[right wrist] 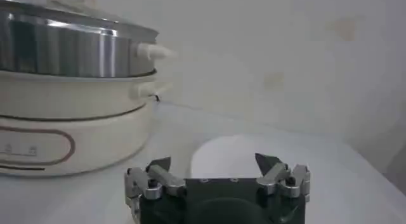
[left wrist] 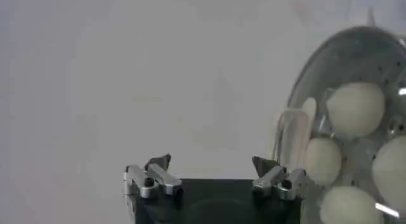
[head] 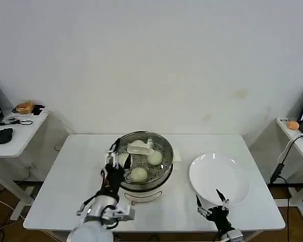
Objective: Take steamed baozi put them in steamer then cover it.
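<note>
The task looks nearly finished. The baozi sit inside the steamer at the middle of the table, and the glass lid seems to rest on it already, though its edge is hard to see. The plate has no buns. The left gripper hangs open just beside the steamer, holding nothing. The right gripper is open too, near the plate.
</note>
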{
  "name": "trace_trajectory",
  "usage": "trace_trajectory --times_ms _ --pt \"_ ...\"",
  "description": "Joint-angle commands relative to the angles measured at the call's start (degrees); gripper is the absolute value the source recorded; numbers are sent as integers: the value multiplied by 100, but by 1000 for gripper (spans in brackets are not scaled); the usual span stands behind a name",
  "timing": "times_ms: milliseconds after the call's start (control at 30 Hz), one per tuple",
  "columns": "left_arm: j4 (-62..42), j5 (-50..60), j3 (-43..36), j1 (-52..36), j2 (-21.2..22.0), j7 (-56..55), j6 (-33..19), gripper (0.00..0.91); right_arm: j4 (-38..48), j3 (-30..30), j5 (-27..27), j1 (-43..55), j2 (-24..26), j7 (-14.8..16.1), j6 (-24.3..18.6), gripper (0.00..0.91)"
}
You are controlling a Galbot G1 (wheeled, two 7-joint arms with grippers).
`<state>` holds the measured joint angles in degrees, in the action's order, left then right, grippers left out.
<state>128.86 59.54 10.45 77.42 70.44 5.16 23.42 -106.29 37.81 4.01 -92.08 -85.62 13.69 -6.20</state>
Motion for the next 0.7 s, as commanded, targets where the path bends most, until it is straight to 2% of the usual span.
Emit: trace_trajectory --times_ms 33,67,133,300,500,700 --pt "6 -6717 2306 1435 104 -1911 -979 907 -239 -67 -426 -161 208 -64 110 907" --pt "-132 -7064 2440 1486 131 -2042 -1076 907 -258 -70 -504 -181 215 -78 138 907" --pt "-556 -7581 2619 1658 138 -2232 -1751 907 -270 -46 -497 -258 262 -82 93 907" --pt "-1161 -7530 2801 1941 244 -2174 -2595 907 -462 -82 -504 -404 315 -81 96 907" --pt "-1211 -7443 2811 2399 446 -1986 -2629 907 -504 -91 -549 -463 364 -82 87 907" --pt "-1182 -7209 2849 2489 562 -1929 -2717 907 -491 -221 -638 -456 419 -81 155 907"
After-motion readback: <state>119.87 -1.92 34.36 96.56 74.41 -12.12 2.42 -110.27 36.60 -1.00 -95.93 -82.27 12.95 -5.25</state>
